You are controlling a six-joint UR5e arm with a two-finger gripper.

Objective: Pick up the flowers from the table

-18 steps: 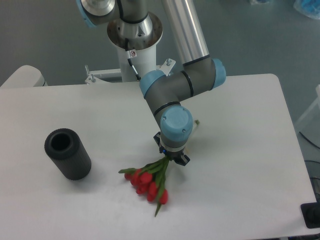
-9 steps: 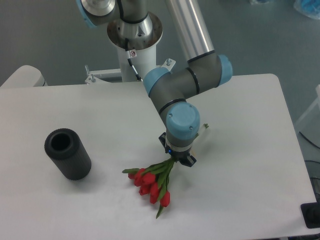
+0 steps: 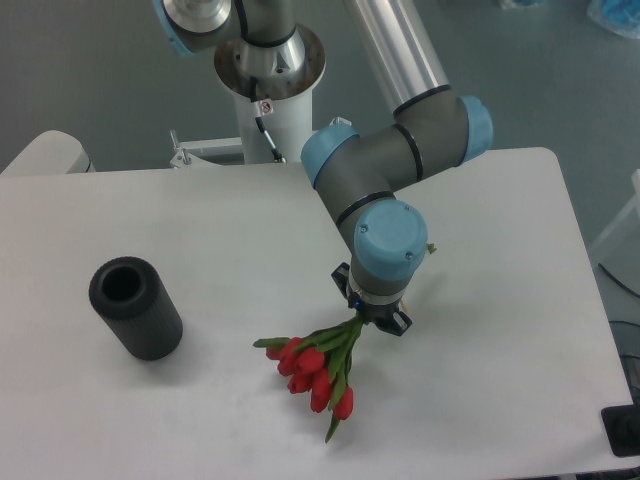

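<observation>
The flowers (image 3: 315, 368), a bunch of red tulips with green stems and leaves, hang over the front middle of the white table (image 3: 200, 220). Their stems run up and right into my gripper (image 3: 372, 318), which is shut on them just below the blue wrist cap. The fingers themselves are mostly hidden under the wrist. A stem end pokes out behind the wrist at the upper right. Whether the blooms still touch the tabletop cannot be told.
A black ribbed cylinder (image 3: 135, 307) stands on the left side of the table, open end facing up. The robot base (image 3: 268, 75) stands at the rear edge. The table's right edge runs near x 600.
The arm has carried the flowers to the right and slightly toward the front over the last second. The grip on the stems is unchanged, and the black cylinder has not moved.
</observation>
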